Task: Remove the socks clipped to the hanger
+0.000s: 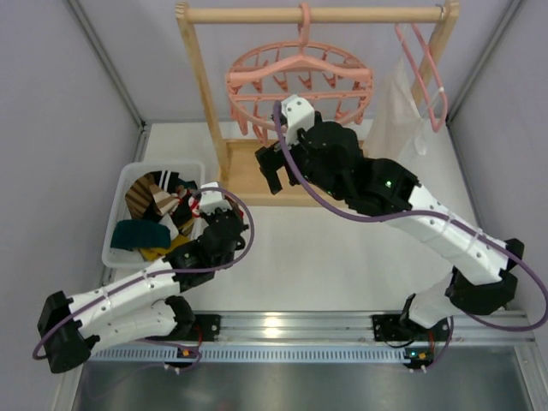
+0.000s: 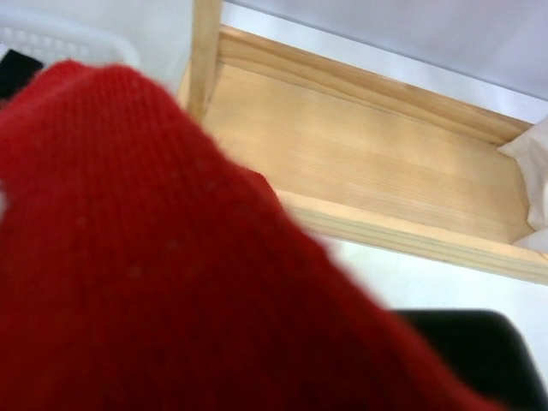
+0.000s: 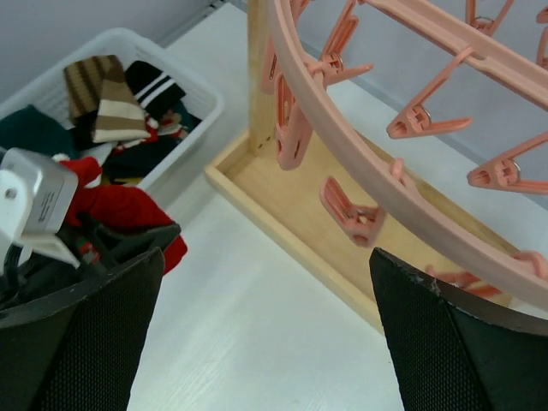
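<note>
The red sock is gripped by the left tool at the 3 o'clock rim of the bin, apparently for dropping among the socks there. It is bunched, so its long axis cannot be told. The right tool is spread wide beneath the hanger, near 7 o'clock, where the clips are seen bare.

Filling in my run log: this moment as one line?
left gripper: shut on red sock at basket edge | right gripper: open, empty, by hanger | clips: bare in view | basket: socks inside
</note>
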Robot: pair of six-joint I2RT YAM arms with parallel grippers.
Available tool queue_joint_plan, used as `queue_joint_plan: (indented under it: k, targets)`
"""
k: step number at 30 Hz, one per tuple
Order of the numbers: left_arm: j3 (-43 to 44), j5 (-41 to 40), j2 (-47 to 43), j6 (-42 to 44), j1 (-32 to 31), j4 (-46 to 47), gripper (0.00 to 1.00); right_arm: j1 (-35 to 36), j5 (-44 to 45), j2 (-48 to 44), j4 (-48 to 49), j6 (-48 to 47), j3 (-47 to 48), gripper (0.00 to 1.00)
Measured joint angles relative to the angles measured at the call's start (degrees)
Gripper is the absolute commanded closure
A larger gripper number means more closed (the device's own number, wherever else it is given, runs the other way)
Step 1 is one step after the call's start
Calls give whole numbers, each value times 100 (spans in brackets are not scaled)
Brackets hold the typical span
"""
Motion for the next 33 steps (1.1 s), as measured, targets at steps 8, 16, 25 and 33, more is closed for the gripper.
queue_joint_plan:
  k: [8,16,25,33]
  targets:
    - [308,-26,-564,-415,280,-1307,100,0,-870,-1045,-42,109,-592,1]
    - [1073,901,-629,-516,1888,-2310,100,0,-1051,-2273,138,273,-2188,0]
    - [1733,2218,-59,-385,4199,-2975,100,0,-750,-3735,402,619,-3829,1]
    - [2643,3320,1698,308,5635,-3178,90,0,-446,-4439,476,763,-4601,1]
